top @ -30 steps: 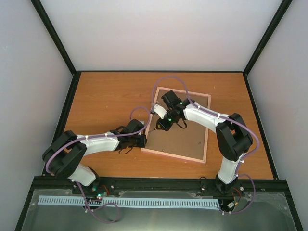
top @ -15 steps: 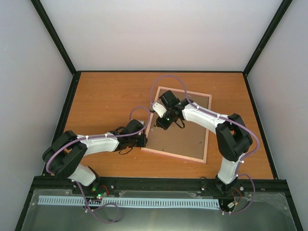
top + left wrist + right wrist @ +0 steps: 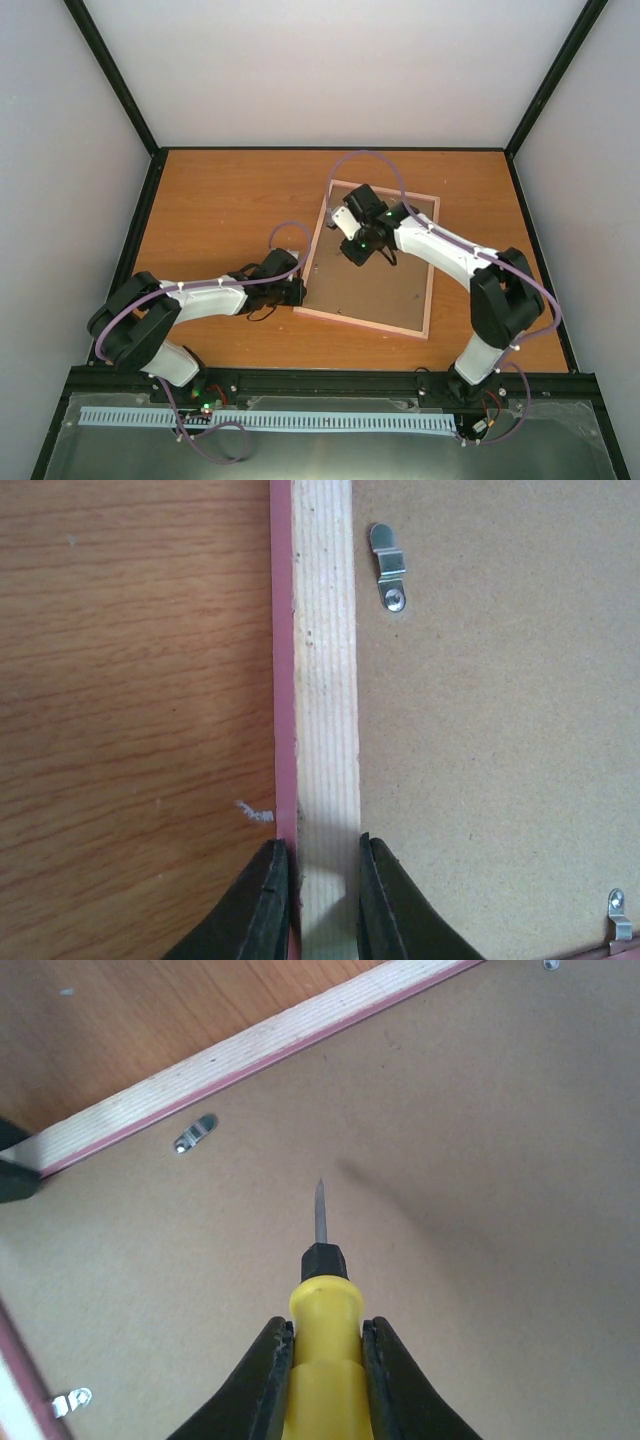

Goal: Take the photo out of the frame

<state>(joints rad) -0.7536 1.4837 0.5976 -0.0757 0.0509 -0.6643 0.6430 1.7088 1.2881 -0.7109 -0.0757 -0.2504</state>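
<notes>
My left pincer (image 3: 322, 865) is narrowed onto the frame (image 3: 322, 680). One finger sits against its pink outer edge and the other against the inner side of the pale, grained wood rail. The frame lies back-up, right of centre on the table (image 3: 220, 200). Inside the rail a brown backing board (image 3: 500, 730) fills the opening, with small metal tabs (image 3: 388, 565), one turned over its edge and another clear of it. My right pincer (image 3: 327, 1338) grips a yellow-handled screwdriver (image 3: 320, 1300). Its thin blade points over bare board; I cannot tell whether the tip touches. Only the overhead view shows the whole frame, tilted, my right arm reaching over its upper left part.
</notes>
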